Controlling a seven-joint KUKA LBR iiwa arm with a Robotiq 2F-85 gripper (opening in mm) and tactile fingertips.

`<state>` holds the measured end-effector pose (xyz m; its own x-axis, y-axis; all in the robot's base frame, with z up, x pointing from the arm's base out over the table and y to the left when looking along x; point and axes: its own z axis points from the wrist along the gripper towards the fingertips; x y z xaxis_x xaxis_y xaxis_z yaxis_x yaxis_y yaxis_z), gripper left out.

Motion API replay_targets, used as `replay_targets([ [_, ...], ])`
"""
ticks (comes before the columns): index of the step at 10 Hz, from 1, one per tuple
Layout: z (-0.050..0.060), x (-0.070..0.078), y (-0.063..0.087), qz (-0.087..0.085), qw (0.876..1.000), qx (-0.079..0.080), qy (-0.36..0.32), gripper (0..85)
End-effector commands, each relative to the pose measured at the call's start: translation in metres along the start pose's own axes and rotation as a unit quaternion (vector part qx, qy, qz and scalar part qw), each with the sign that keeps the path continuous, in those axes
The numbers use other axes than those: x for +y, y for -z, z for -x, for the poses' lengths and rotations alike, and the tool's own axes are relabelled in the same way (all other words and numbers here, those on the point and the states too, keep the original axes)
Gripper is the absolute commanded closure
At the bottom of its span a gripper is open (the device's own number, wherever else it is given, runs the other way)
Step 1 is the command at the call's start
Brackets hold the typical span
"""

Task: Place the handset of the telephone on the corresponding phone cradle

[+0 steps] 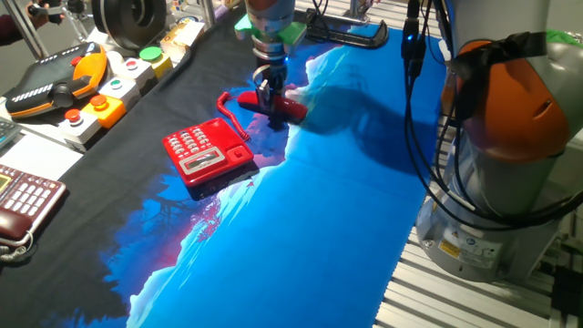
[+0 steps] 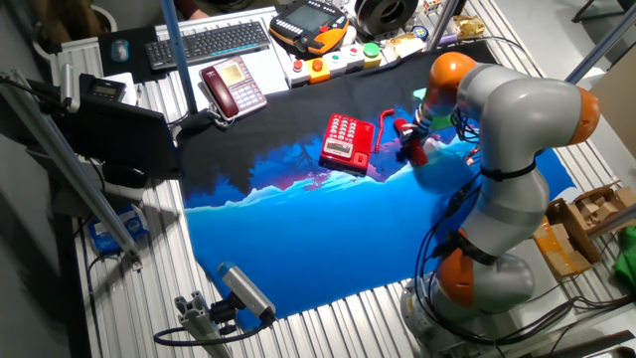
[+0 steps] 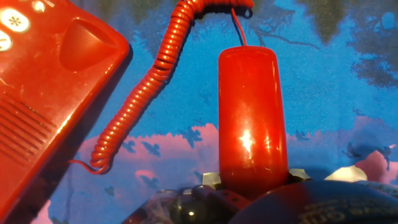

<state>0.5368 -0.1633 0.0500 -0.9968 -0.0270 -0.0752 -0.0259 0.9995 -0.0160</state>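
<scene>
The bright red telephone [image 1: 208,150] lies on the blue and black cloth, keypad up; it also shows in the other fixed view [image 2: 348,141] and at the left of the hand view [image 3: 37,93]. Its phone cradle [image 3: 84,40] is a bare recess along the side facing the gripper. The red handset [image 1: 290,111] lies off the phone to its right, close to the cloth [image 2: 409,149] [image 3: 252,112]. Its coiled cord [image 3: 143,93] runs back to the base. My gripper [image 1: 271,98] points down over the handset and is shut around its middle.
A dark maroon phone [image 1: 23,196] sits at the left table edge, beside paper. An orange teach pendant [image 1: 55,82] and a button box [image 1: 109,96] lie behind the red phone. A keyboard [image 2: 209,42] is at the back. The robot base [image 1: 510,137] stands at the right.
</scene>
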Motion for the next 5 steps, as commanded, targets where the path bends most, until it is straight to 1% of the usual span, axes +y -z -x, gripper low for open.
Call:
replay_targets([
  [1,0.0,0.0,0.004,-0.001,1.0,-0.001,-0.003,84.3],
  [4,0.005,0.001,0.016,-0.002,1.0,0.0,-0.013,84.3],
  [5,0.007,0.005,0.023,-0.002,1.0,0.004,-0.019,84.3],
])
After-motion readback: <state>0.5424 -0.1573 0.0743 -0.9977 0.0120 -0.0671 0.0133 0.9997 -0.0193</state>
